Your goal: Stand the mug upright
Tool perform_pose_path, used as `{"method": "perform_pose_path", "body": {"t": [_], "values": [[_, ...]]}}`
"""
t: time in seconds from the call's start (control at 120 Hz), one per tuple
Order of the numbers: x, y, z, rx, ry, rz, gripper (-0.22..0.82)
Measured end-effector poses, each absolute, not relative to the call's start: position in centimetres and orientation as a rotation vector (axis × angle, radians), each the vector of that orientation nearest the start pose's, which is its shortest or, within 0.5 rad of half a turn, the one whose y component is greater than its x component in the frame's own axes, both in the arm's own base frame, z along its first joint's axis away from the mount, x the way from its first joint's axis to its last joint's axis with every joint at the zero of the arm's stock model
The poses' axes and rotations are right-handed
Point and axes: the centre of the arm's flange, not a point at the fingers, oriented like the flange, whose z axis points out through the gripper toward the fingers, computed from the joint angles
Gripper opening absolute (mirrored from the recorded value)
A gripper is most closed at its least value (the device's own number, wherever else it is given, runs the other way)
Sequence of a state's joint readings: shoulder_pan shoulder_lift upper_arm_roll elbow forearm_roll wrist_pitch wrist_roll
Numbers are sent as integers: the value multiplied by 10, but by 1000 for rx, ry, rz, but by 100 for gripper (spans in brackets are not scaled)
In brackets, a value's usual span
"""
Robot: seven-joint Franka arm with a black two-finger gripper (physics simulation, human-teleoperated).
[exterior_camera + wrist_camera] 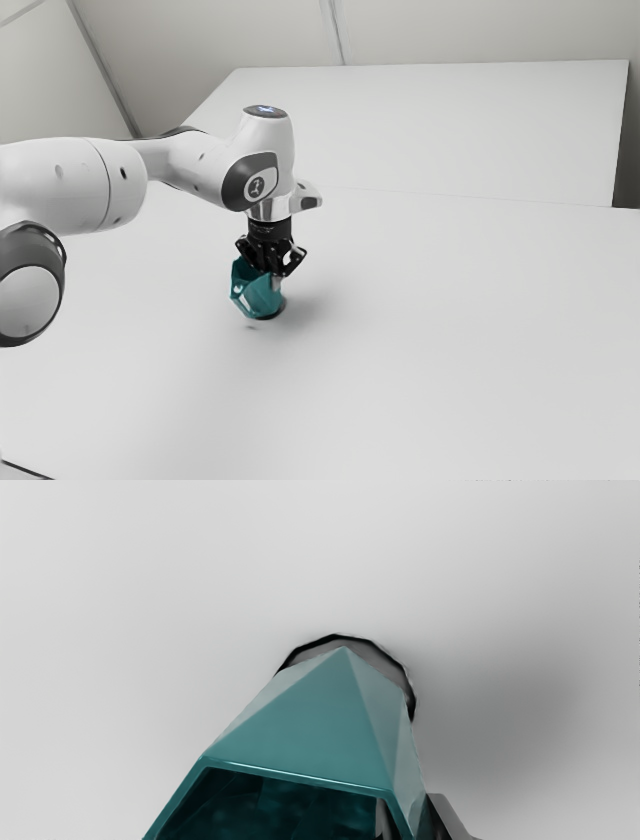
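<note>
The fingers (446,816) pinched the wall of the mug (305,720), which leaned, mouth upward. Righting seemed nearly done, wanting levelling before release.

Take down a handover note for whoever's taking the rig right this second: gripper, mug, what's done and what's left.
Gripper: shut on the wall of the teal faceted mug with a dark base, one finger inside the opening, the other outside.
Mug: at the white table, opening upward but leaning toward the exterior view's left; I can't tell whether the base is touching down.
Done: mug gripped, base end lowermost.
Left: probably straighten the lean, settle the base flat, then open the fingers and back off without snagging the rim.
</note>
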State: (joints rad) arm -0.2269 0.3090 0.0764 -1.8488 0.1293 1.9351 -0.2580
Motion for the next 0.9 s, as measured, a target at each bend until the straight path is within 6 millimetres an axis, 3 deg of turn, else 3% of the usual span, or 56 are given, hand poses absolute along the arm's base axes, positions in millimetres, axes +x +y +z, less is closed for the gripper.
{"method": "perform_pose_path", "body": {"t": [0.175, 0.367, 0.692, 0.783, 0.9], "values": [[597, -81, 346, -2951, -126, 266, 28], [597, -80, 365, -2958, -164, 221, 47], [578, -40, 483, -2998, -233, 40, 58], [577, -39, 507, -3008, -188, -10, 59], [583, -27, 560, -3017, -152, -121, 59]]}}
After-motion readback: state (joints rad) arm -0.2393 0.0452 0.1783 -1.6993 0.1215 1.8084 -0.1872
